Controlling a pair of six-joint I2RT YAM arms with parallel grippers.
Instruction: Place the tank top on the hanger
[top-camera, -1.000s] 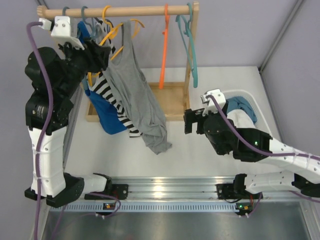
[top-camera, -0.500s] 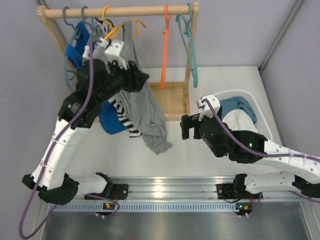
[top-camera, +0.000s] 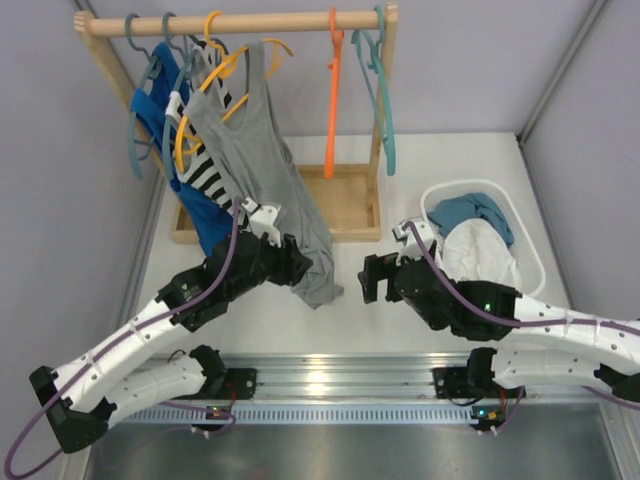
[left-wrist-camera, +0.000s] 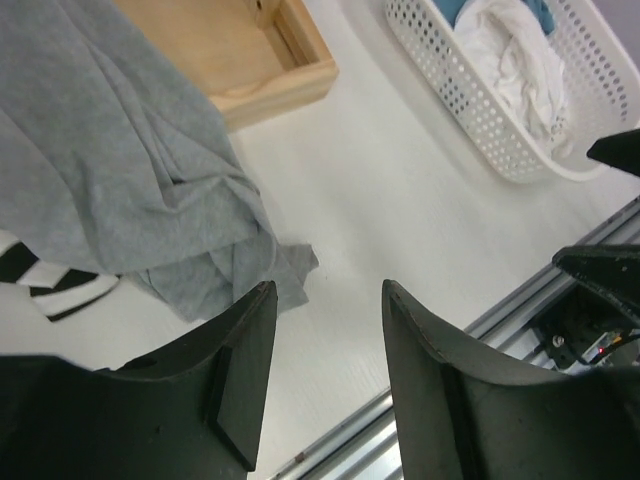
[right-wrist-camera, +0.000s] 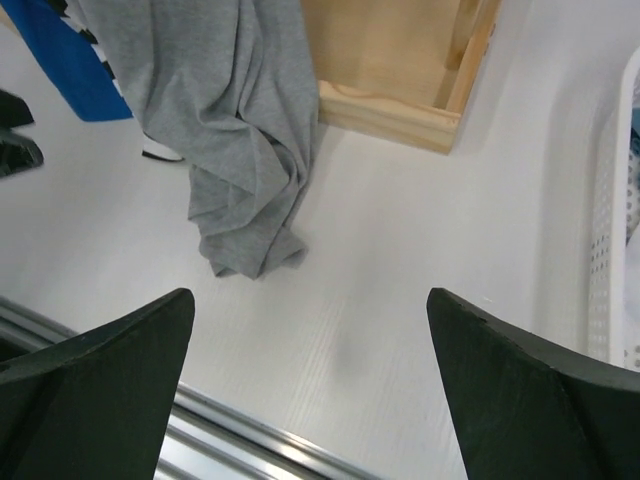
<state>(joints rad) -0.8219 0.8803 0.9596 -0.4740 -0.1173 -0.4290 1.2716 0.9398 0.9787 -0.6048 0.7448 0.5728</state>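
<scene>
The tank top (top-camera: 255, 160) hangs from the hanger (top-camera: 213, 30), which hooks over the wooden rail (top-camera: 290, 20) of a rack standing towards the bench's far left corner. One strap loops over the hanger's arm. The grey fabric drops diagonally, and its hem lies bunched on the bench (top-camera: 350, 320) just in front of the rack's wooden base (top-camera: 345, 205). A striped top (top-camera: 205, 175) and a blue top (top-camera: 150, 100) hang behind it, with a red-orange hanger (top-camera: 330, 100) and teal hangers (top-camera: 385, 110) further right along the rail.

The left gripper (top-camera: 298, 265) hovers well above the bench near the crumpled hem. In its wrist view the claw (left-wrist-camera: 327, 295) is fairly wide and holds nothing, with bare bench between the fingers and the fabric (left-wrist-camera: 110, 180) just ahead on the left. The right gripper (top-camera: 372, 278) hovers near the bench's middle, well apart from the cloth, its claw (right-wrist-camera: 308, 300) spread fully wide and empty. A white basket (top-camera: 525, 245) of laundry stands by the right edge.
</scene>
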